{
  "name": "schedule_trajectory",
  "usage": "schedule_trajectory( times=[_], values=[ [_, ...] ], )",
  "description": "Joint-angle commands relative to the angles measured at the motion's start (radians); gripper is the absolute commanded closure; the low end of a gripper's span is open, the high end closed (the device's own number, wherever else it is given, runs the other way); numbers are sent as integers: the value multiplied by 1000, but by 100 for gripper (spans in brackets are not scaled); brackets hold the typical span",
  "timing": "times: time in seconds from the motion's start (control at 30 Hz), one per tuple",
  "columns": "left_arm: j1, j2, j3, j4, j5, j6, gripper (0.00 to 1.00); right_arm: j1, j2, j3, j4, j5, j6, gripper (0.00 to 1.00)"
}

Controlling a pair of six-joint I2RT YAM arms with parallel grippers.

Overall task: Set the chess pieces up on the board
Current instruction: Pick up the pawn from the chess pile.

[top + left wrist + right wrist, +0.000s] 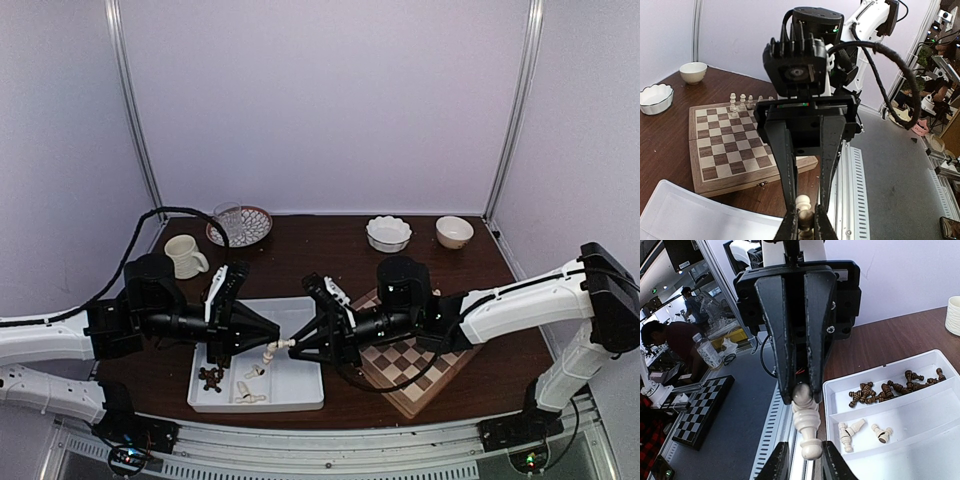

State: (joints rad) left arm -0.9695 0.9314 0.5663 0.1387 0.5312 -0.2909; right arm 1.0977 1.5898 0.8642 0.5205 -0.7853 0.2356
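Fingers point(772, 340) of the left gripper point(799, 395) are pinching one end of a cream chess piece point(807, 422) above the white tray point(297, 388). The right gripper point(805, 450) is sitting around the other end, but it is not squeezing yet. The board point(420, 365) is lying just beside the tray.

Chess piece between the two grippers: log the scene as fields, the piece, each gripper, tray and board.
held piece: cream chess piece, in midair near the tray
left gripper: shut on one end of it
right gripper: jaws flank the other end, not gripping yet
tray: dark pieces in one compartment, loose cream pieces in the other
board: a few standing cream pieces along one edge
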Motion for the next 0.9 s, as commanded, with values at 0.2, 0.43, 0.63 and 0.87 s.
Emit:
schedule_trajectory(
  times=[0.2, 0.43, 0.63, 0.87],
  values=[
    [3, 9, 0, 59, 1, -7, 99, 8, -15, -1, 76, 20, 26, 72],
    [3, 9, 0, 59, 2, -7, 99, 8, -19, -1, 79, 25, 29, 81],
    [4, 3, -2, 57, -2, -5, 99, 8, -22, -1, 73, 29, 22, 88],
    [4, -22, -3, 37, -31, 5, 100, 8, -65, -18, 30, 86, -5, 93]
  ],
)
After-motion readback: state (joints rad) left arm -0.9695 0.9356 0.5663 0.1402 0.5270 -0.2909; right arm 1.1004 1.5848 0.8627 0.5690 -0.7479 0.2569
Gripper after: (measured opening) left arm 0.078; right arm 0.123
